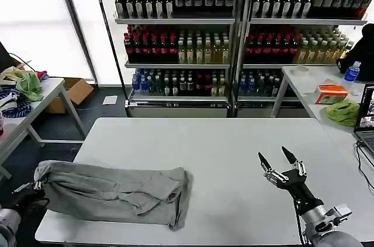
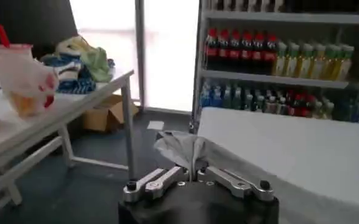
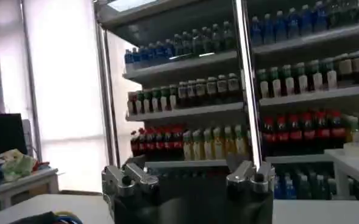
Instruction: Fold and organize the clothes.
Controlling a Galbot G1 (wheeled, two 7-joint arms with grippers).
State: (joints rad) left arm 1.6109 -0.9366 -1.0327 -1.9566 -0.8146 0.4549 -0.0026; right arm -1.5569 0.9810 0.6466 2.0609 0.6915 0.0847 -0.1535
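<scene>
A light grey shirt (image 1: 117, 191) lies folded into a long bundle on the near left of the white table (image 1: 216, 148). My left gripper (image 1: 36, 185) is at the table's left edge, shut on the shirt's left end. In the left wrist view the pinched grey cloth (image 2: 188, 152) rises in a peak between the closed jaws of the left gripper (image 2: 194, 173). My right gripper (image 1: 279, 159) hovers open above the table's right half, well clear of the shirt, fingers pointing up and away. In the right wrist view the right gripper (image 3: 188, 176) has nothing between its jaws.
A side table (image 1: 35, 104) at the left carries green and blue cloths. Another table (image 1: 315, 83) at the right holds an orange box, a green cloth (image 1: 343, 111) and a laptop. Shelves of bottles (image 1: 234, 37) stand behind. A cardboard box (image 1: 73, 92) sits on the floor.
</scene>
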